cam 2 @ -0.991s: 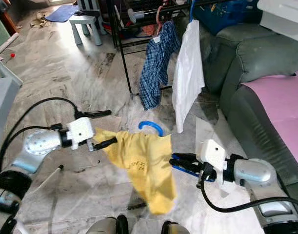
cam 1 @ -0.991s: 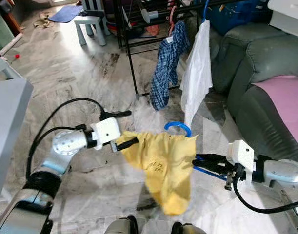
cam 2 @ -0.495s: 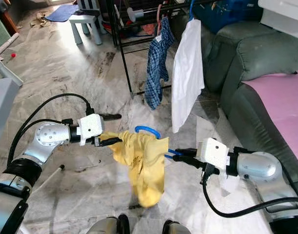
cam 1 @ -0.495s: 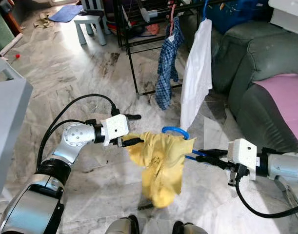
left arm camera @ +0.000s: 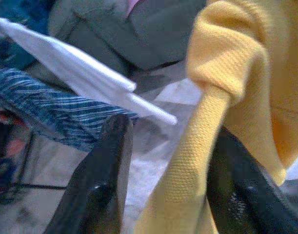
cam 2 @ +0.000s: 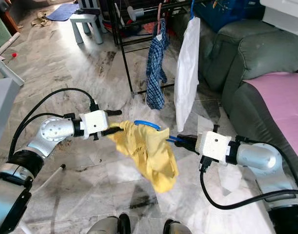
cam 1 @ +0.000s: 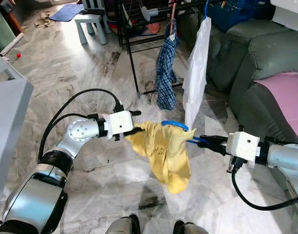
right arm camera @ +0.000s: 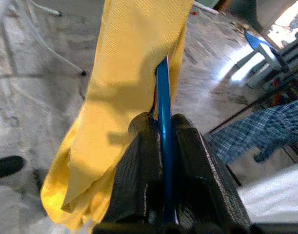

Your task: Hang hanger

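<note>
Hanger: your blue hanger (cam 1: pixel 175 125) sits mid-frame, threaded inside the yellow shirt (cam 1: pixel 164 153), hook up.
Right gripper (right arm camera: pixel 161 146): jaws clamped tight on the hanger's bar, carrying its weight.
Left gripper (cam 1: pixel 132 130): jaws open, the shirt's shoulder resting on one finger.
Rack (cam 1: pixel 139 39): upper centre, beside the hung checked garment (cam 1: pixel 166 73) and white shirt (cam 1: pixel 196 68).

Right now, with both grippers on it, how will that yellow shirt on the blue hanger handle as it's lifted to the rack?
Probably floppy: the yellow shirt sags between the left gripper and right gripper. Likely light. It may slide along the blue hanger.
</note>
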Motion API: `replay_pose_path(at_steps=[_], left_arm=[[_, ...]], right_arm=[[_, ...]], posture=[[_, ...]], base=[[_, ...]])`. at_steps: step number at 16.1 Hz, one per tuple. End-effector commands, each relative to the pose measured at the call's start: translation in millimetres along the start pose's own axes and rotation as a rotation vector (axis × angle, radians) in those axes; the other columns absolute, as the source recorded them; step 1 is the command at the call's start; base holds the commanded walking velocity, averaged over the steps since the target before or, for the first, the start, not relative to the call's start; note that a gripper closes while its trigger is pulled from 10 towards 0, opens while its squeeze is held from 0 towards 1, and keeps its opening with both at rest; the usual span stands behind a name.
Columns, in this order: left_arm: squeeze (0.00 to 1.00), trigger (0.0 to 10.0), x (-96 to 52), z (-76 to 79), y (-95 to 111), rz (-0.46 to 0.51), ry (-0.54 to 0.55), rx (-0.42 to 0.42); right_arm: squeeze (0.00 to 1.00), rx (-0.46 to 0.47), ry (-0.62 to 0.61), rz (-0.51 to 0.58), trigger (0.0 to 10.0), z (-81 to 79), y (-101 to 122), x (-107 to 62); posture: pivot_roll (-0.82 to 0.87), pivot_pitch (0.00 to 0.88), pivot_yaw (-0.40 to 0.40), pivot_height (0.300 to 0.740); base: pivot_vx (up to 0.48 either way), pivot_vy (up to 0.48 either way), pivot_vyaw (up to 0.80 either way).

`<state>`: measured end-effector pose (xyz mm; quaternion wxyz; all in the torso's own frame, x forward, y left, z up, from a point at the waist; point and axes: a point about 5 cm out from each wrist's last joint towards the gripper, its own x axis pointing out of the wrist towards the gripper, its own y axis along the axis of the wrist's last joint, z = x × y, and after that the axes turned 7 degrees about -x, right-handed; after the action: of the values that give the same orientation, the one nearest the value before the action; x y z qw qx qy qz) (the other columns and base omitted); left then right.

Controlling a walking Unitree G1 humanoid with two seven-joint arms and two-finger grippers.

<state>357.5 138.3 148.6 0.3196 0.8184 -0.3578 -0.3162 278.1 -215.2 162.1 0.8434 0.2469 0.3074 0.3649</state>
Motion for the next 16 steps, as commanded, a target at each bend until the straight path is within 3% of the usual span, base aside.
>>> replay_pose_path(at_steps=[1,7,8,9,10,11,14,15,16], left_arm=[[0.00,0.0,0.3,-1.8,-1,-0.025,0.014,0.038],[0.00,0.0,10.8,-0.1,1,-0.038,0.053,0.067],[0.00,0.5,11.8,1.1,1,-0.040,0.050,0.068],[0.00,4.4,14.5,3.3,1,-0.046,0.049,0.083],[0.00,10.0,15.4,3.3,1,-0.046,0.052,0.074],[1.00,10.0,17.3,2.8,3,-0.036,0.058,0.060],[1.00,10.0,19.9,3.8,5,-0.039,0.037,0.078],[0.78,10.0,21.0,5.4,4,-0.047,0.010,0.076],[0.00,0.0,20.6,6.0,5,-0.030,0.000,0.053]], right_arm=[[0.00,-0.057,-0.043,0.022,10.0,8.5,6,-0.9],[0.00,-0.097,-0.092,0.036,10.0,18.6,7,2.3],[0.00,-0.101,-0.094,0.037,10.0,19.6,7,2.7],[0.00,-0.112,-0.098,0.039,10.0,21.8,8,3.1],[0.00,-0.114,-0.099,0.039,10.0,22.4,8,3.2],[0.00,-0.117,-0.101,0.040,10.0,23.3,7,3.5],[0.00,-0.122,-0.104,0.047,10.0,23.8,8,4.8],[0.00,-0.123,-0.104,0.048,10.0,24.0,7,4.8],[0.00,-0.121,-0.105,0.048,10.0,24.1,7,4.8]], posture=[[-0.06,0.173,0.099,0.740],[-0.06,0.170,0.103,0.740],[-0.06,0.169,0.104,0.740],[-0.06,0.169,0.104,0.740],[-0.06,0.169,0.104,0.740],[-0.07,0.167,0.106,0.740],[-0.07,0.166,0.105,0.740],[-0.07,0.165,0.104,0.740],[-0.07,0.165,0.104,0.740]], base=[[0.000,0.000,0.00],[0.000,0.000,0.00],[0.000,0.000,0.00],[0.000,0.000,0.00],[0.000,0.000,0.00],[0.000,0.000,0.00],[0.000,0.000,0.00],[0.000,0.000,0.00],[0.000,0.000,0.00]])
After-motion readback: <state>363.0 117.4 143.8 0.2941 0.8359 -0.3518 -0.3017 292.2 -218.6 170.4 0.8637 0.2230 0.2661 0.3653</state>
